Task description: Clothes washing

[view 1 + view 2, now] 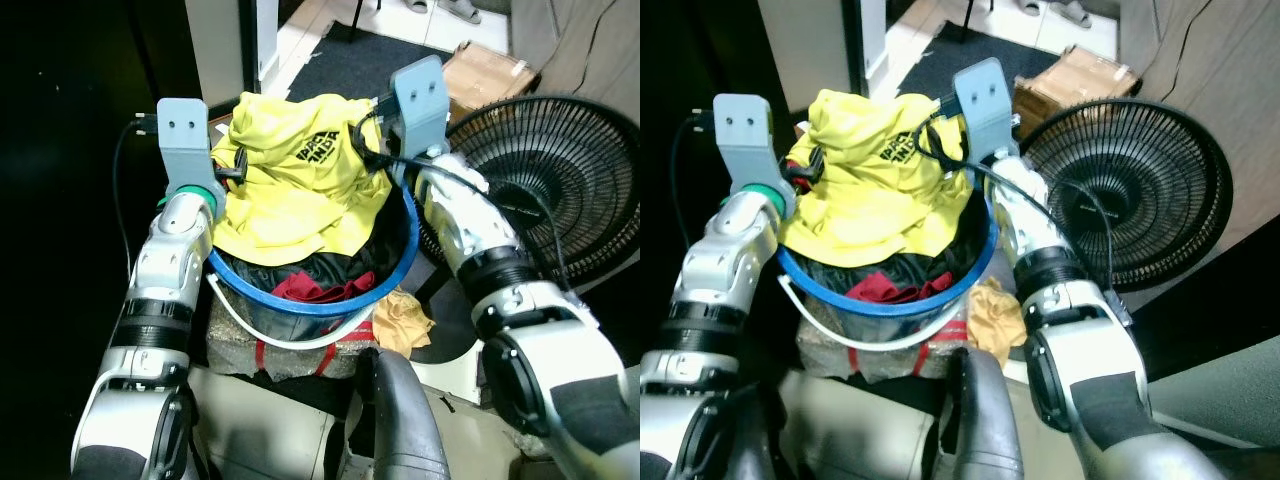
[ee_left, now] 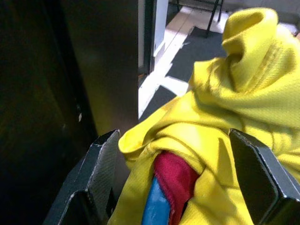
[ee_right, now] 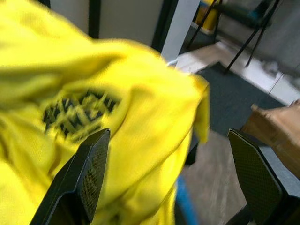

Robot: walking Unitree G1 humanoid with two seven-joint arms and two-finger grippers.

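Yellow mesh fabric, a shirt (image 1: 290, 185) with black lettering, is heaping over the top of the blue-rimmed laundry basket (image 1: 392, 277) that we are reaching around, with red cloth (image 1: 305, 288) and dark clothing lying under it. Our left gripper (image 2: 176, 176) is sitting at the basket's left edge, its fingers (image 2: 96, 173) spread apart around a fold of the shirt, the red cloth and the blue rim. Our right gripper (image 3: 171, 176) is hovering at the shirt's right side, fingers (image 3: 91, 168) wide apart and straddling the shirt's edge and the blue rim. A black floor fan (image 1: 545, 195) is standing just beside the basket, and a cardboard box (image 1: 485, 72) is lying beyond it.
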